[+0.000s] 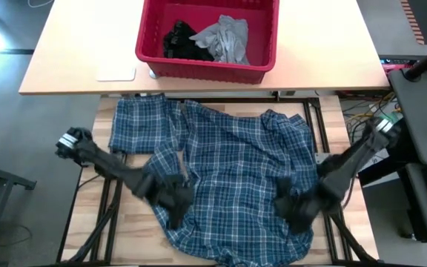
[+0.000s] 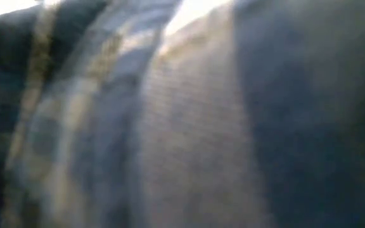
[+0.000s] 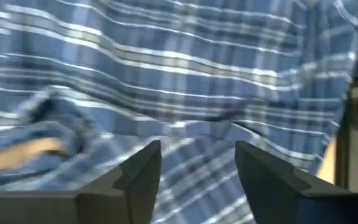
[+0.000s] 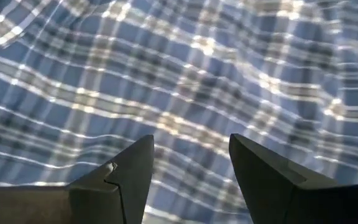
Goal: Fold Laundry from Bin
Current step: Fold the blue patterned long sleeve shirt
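While plaid cloth blocks the low view, both claws stand over the shirt.
Left claw [image 3: 197, 168] and right claw [image 4: 191, 165] gape empty above the plaid shirt [image 1: 236, 163]; red bin [image 1: 206, 70] holds grey T-shirt [image 1: 227, 38] and black garment [image 1: 180, 41] beyond.

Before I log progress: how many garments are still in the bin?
2 show: a black one at the bin's left, a grey one at its right. More may lie beneath.
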You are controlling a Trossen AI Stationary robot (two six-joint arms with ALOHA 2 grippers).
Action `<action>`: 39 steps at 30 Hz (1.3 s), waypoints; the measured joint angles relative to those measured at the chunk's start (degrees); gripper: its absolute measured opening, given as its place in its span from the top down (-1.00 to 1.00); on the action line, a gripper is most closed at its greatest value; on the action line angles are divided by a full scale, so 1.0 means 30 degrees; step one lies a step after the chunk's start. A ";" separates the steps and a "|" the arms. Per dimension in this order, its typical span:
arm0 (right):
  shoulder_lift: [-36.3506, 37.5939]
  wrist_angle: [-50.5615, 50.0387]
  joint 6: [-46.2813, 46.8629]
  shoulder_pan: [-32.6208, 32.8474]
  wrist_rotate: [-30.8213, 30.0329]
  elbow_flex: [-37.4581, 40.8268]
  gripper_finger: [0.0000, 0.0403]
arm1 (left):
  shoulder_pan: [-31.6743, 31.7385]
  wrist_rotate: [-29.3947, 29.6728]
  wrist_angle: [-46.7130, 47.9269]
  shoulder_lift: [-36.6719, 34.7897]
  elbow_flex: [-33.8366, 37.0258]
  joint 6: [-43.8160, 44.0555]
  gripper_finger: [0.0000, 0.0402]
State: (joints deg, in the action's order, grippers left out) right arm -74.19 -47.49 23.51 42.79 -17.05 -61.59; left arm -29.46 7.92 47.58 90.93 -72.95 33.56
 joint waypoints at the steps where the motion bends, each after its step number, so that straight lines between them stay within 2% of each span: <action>1: -0.0945 -0.0406 0.0540 0.0376 -0.0017 -0.0781 -0.02 | -0.0599 0.0064 -0.0286 0.0318 -0.0003 0.0453 -0.01; 5: -0.4527 -0.1361 0.2536 0.1616 0.0188 -0.4167 -0.02 | -0.2870 0.0189 -0.1338 0.1974 -0.0779 0.1515 -0.24; 10: -0.8560 -0.3305 0.4133 0.3408 0.0750 -0.8317 -0.03 | -0.5115 0.1663 -0.1164 0.5078 -0.3661 0.0832 -0.41; 14: -1.1176 -0.5520 0.5840 0.4939 0.1263 -1.0857 -0.17 | -0.5683 0.2687 -0.0774 0.7718 -0.6811 0.0815 -0.41; 17: -1.2644 -0.5765 0.6884 0.5865 0.1333 -1.2273 -0.33 | -0.5675 0.3968 0.0721 0.9674 -0.9079 0.0516 -0.37; 20: -1.3879 -0.5840 0.7561 0.6418 0.0733 -1.3955 -0.45 | -0.5656 0.4338 0.1717 1.1299 -1.0973 0.0310 -0.34; 26: -1.6134 -0.7479 0.7345 0.6724 -0.0825 -1.6934 -0.45 | -0.5665 0.4380 0.2050 1.3717 -1.3903 -0.0851 -0.31; 30: -1.7464 -0.7637 0.6597 0.6805 -0.1039 -1.7670 -0.42 | -0.5658 0.4343 0.2166 1.3974 -1.4298 -0.0911 -0.31; 34: -1.8160 -0.8194 0.8118 0.6948 -0.1315 -1.7834 -0.39 | -0.5702 0.3794 0.2211 1.4006 -1.3327 -0.0249 -0.29; 39: -1.8203 -1.0659 1.0880 0.6894 -0.2472 -1.7670 -0.32 | -0.5720 0.3519 0.1906 1.4013 -1.2080 0.0658 -0.05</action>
State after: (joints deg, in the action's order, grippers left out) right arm -128.80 -79.46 56.16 63.47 -24.46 -114.60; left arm -46.62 18.48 53.30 132.97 -109.19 35.53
